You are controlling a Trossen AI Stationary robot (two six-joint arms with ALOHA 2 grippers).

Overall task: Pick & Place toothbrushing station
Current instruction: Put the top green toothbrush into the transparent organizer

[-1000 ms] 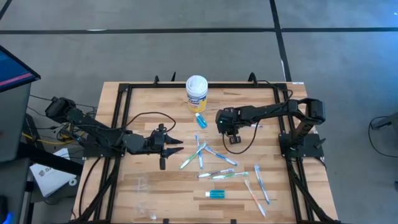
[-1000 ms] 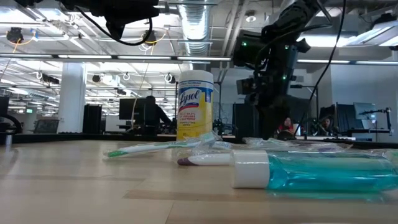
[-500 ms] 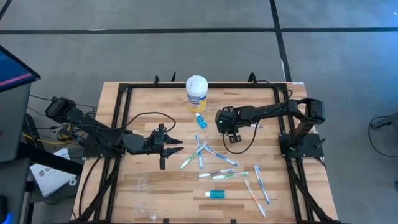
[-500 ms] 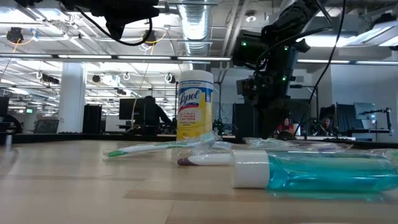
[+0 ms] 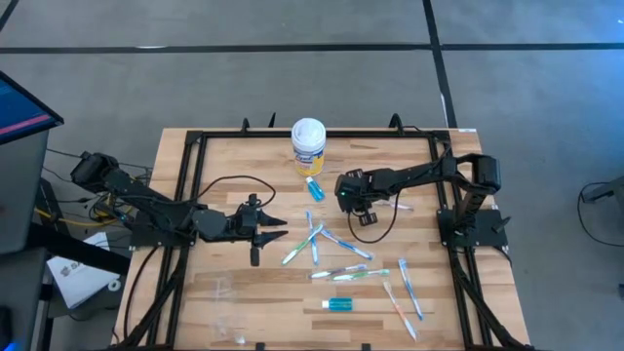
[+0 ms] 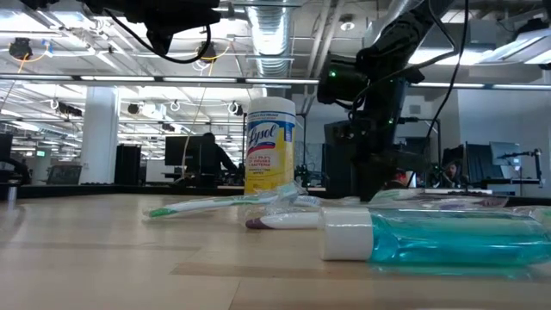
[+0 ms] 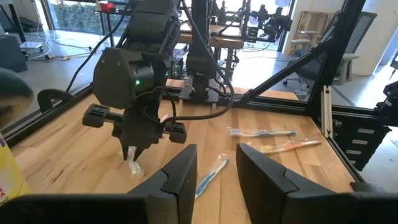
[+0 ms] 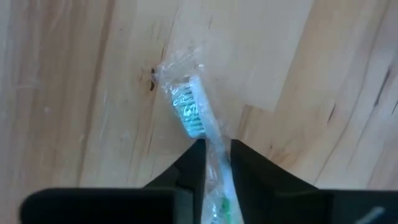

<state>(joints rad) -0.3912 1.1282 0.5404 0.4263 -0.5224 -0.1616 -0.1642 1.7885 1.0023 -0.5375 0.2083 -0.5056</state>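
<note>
Right pincer [image 8: 214, 163] closing on a wrapped toothbrush [image 8: 198, 118], fingers [image 8: 186, 167] not yet tight on either side of the handle, bristle head in clear wrap sticking out past the tips, low over bare counter [image 5: 224, 175] wood. Seen from the left wrist view as right pincer [image 7: 132, 151] pointing straight down, white wrapped end at its tips touching or just above the boards. In the high view, sits just right of the Lysol canister [image 5: 308, 146], near a small teal tube [image 5: 313, 188].

Left pincer [image 5: 276, 230] parked left of centre, fingers [image 7: 180, 180] apart, nothing between them, aimed at the pile.

Rest of the toothbrushes [image 5: 336, 255] scattered flat across centre and right-front of the counter, some crossing. Second teal toothpaste tube [image 5: 340, 305] lying near the front edge, large in the low view foreground [image 6: 439, 238].

Clear plastic bits at left front.
</note>
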